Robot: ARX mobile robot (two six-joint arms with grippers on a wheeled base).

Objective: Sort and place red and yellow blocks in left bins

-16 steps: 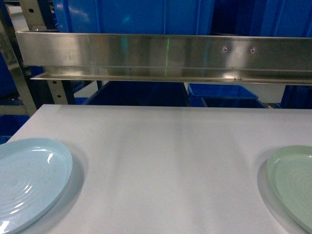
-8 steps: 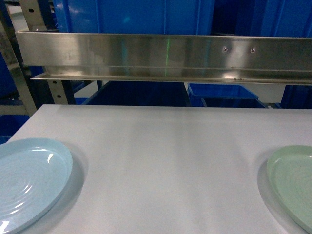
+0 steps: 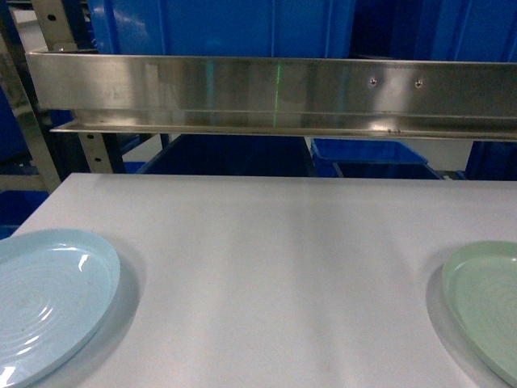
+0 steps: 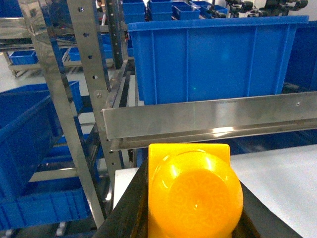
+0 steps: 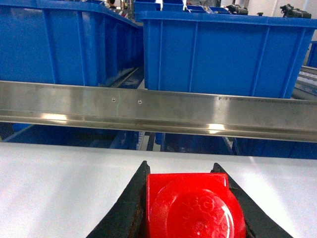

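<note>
Left gripper (image 4: 190, 218): closed on a yellow block (image 4: 190, 193), dark fingers (image 4: 130, 210) seen pressed against both flanks, the round stud face turned toward the wrist camera. Right gripper (image 5: 190, 213): likewise clamped on a red block (image 5: 190, 206), fingers (image 5: 130, 210) hugging its sides.

Handling, as judged: both bricks are taken to be hard, hollow plastic, light and rigid, not fragile. Their glossy skins are likely slippery, so a hold across the flat side walls, as now, is thought sounder than one on the rounded stud.

Outward from the left gripper: a steel rail (image 4: 208, 116) is noted ahead, a perforated upright (image 4: 91, 74) to its left, and a large blue bin (image 4: 218, 59) standing on the rack above the rail. A lower blue bin (image 4: 22, 144) is seen at far left. Beyond the right gripper the same kind of rail (image 5: 158, 109) is crossed by two more blue bins (image 5: 218, 54), side by side. White table (image 5: 59, 183) lies beneath.

Views compared: neither gripper nor block appears in the head view, where only the table (image 3: 266, 267), a pale blue plate (image 3: 48, 299) at left and a pale green plate (image 3: 485, 303) at right are recorded, both bare. Block colours and grip are given by the wrist views alone; the plates are absent from them.
</note>
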